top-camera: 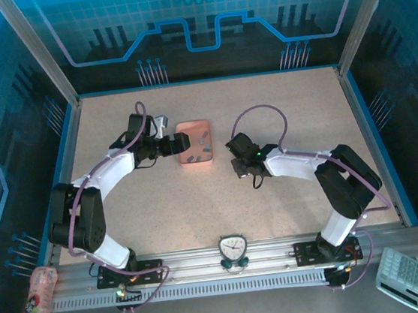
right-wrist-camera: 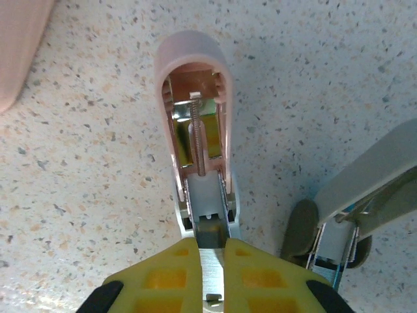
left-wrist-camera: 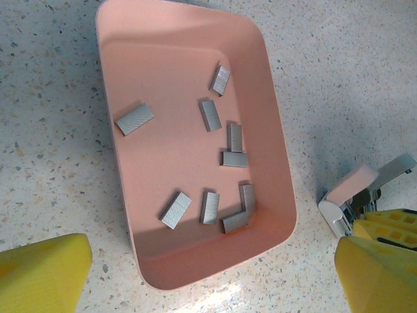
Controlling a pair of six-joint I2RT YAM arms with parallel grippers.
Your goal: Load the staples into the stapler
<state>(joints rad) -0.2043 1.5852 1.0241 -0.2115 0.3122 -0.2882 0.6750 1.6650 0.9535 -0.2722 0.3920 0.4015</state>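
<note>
Right gripper (right-wrist-camera: pixel 210 277): yellow pads at 6 o'clock, pinched narrow on the near metal end of the stapler (right-wrist-camera: pixel 195 130).
Stapler: stretches toward 12 o'clock over the speckled table (right-wrist-camera: pixel 98 163), pale pink cover open and spring showing; whether it is resting or lifted cannot be told.
Salmon-pink tray (right-wrist-camera: pixel 16 45): blurred corner at 10 o'clock, apart from the stapler.
Grey hinged metal thing (right-wrist-camera: pixel 365 195): at 4 o'clock, just beside the stapler; what it is cannot be told.
Left gripper (left-wrist-camera: pixel 212 261): yellow fingers at 7 and 5 o'clock, spread wide, holding nothing, above the tray's near end.
Staples (left-wrist-camera: pixel 234 158): nine dark grey strips loose on the tray floor, most toward its 3 o'clock wall.
Pink-and-grey hinged thing (left-wrist-camera: pixel 355 195): on the table at 4 o'clock, outside the tray, just beside the right-hand finger.
Overhead: left gripper at the tray's 9 o'clock edge; right gripper near the tray at its 4 o'clock, apart from it.
</note>
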